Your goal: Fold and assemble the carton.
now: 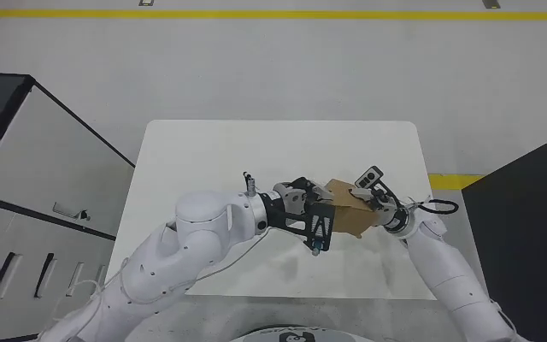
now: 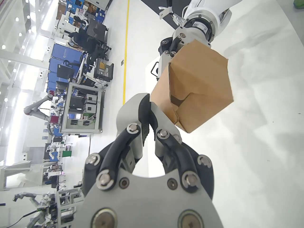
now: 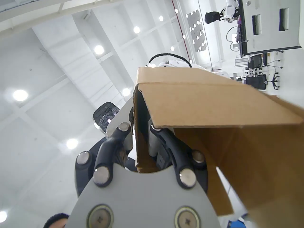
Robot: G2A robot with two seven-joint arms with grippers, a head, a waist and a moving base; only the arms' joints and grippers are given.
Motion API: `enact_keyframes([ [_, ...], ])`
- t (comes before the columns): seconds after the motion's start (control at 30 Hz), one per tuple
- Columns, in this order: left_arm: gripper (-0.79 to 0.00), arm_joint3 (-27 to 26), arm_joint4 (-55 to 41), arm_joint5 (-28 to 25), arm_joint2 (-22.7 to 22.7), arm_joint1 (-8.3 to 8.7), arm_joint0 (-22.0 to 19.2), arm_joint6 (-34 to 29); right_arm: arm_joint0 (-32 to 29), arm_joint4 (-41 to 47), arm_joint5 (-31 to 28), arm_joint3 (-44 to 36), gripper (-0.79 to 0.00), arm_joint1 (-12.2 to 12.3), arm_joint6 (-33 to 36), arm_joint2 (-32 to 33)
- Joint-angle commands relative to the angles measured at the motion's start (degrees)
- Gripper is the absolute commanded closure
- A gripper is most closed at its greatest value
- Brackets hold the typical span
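Right gripper [image 3: 140, 135] clamps the carton [image 2: 201, 77] by one wall; left gripper [image 2: 147, 110], jaws together beside it, should press end flaps squarely flush.

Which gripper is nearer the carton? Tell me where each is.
Right. The right gripper clamps the carton; the left gripper, jaws shut, is beside its folded end.

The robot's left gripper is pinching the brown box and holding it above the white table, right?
Not the left. The right gripper is pinching the carton, holding it above the white table, as the right wrist view shows.
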Motion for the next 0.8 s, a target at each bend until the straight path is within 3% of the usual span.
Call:
enact_keyframes([
  [0.0, 0.000, -0.2, -0.4, 0.0, -0.1, 0.01, 0.2, 0.1, 0.0, 0.8, 0.4, 0.0, 0.000, -0.1, 0.3, 0.0],
  [0.77, 0.000, 1.1, 0.4, -2.2, 3.2, -0.38, -0.2, 1.4, -0.4, -1.0, -0.4, -1.6, 0.000, -0.3, 1.9, 0.8],
])
